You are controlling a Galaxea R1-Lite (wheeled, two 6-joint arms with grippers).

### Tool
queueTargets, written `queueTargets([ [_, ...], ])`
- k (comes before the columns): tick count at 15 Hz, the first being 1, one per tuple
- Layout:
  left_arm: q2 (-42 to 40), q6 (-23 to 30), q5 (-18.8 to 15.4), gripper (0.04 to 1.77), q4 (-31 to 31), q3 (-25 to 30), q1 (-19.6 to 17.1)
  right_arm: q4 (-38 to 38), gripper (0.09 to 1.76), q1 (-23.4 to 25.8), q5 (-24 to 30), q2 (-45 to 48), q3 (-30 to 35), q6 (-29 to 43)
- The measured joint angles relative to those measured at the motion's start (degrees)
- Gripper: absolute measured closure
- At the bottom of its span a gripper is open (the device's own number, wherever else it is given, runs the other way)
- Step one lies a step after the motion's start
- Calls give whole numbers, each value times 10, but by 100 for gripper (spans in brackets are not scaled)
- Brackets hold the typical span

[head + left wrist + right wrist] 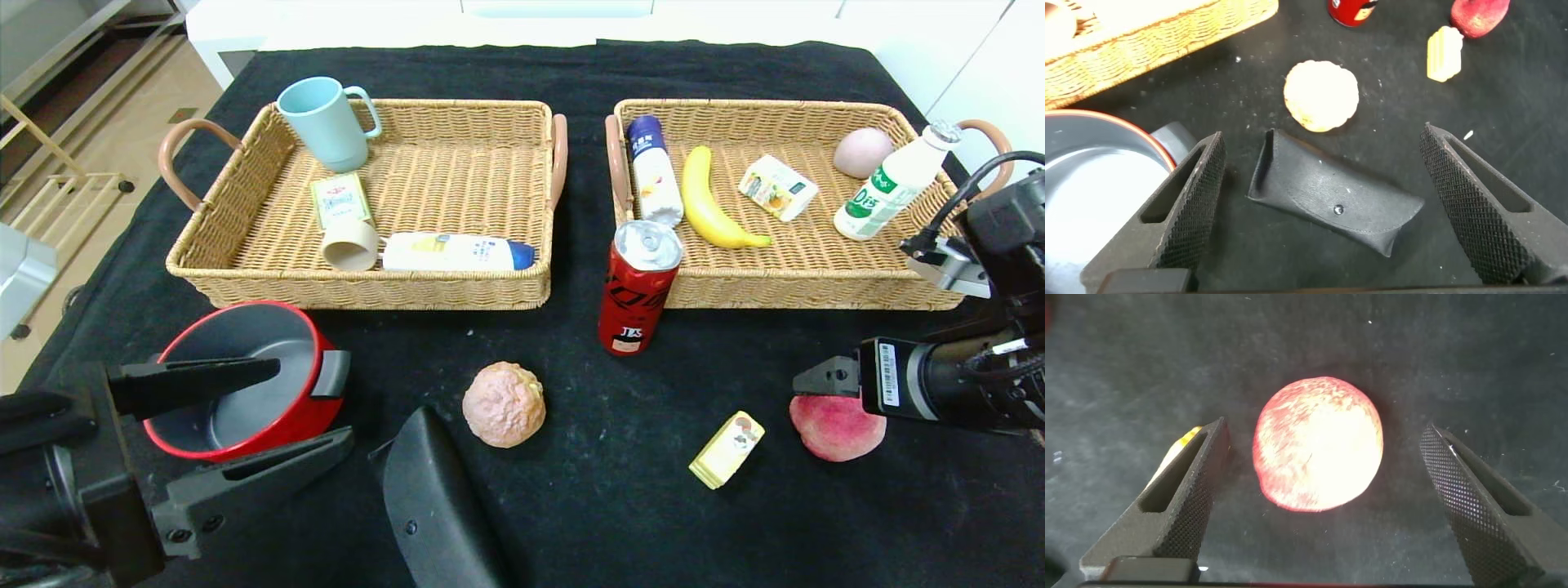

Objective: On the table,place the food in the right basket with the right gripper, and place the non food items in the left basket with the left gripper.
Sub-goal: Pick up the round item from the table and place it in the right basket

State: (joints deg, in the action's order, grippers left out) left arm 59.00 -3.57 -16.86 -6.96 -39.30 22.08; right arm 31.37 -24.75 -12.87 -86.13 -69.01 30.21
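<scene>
Red-pink peach: lies on the black table cloth at my right, well short of the right basket. My right gripper hangs over it, jaws spread wide, fruit centred between them, nothing held.

Black glasses case: lies at my left front, beside the red pot. My left gripper hovers to the left of it, jaws equally wide, empty.

Risks, as I judge them:
- Peach is round; an off-centre close could roll it out, or toward the yellow carton just beside it.
- Case is broad and low; the fingers may skate over its curved lid, or the near finger may knock the pot.
- Red can stands by the right basket's front wall; a low carry could topple it.

View notes: head view alone gives both baskets, their contents and the whole can. Right wrist view alone shows the peach centred. Left wrist view shows the bun beyond the case.
</scene>
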Motion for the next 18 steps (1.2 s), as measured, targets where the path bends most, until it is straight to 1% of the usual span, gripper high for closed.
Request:
queueTargets([
  [12, -4, -1, 4, 9, 0, -2, -3, -3, 14, 9, 1, -42, 3, 12],
  [14, -4, -1, 4, 9, 0, -2, -3, -3, 14, 9, 16, -45, 4, 20],
  [18, -6, -1, 4, 9, 0, -2, -3, -3, 14, 9, 18, -50, 4, 23],
])
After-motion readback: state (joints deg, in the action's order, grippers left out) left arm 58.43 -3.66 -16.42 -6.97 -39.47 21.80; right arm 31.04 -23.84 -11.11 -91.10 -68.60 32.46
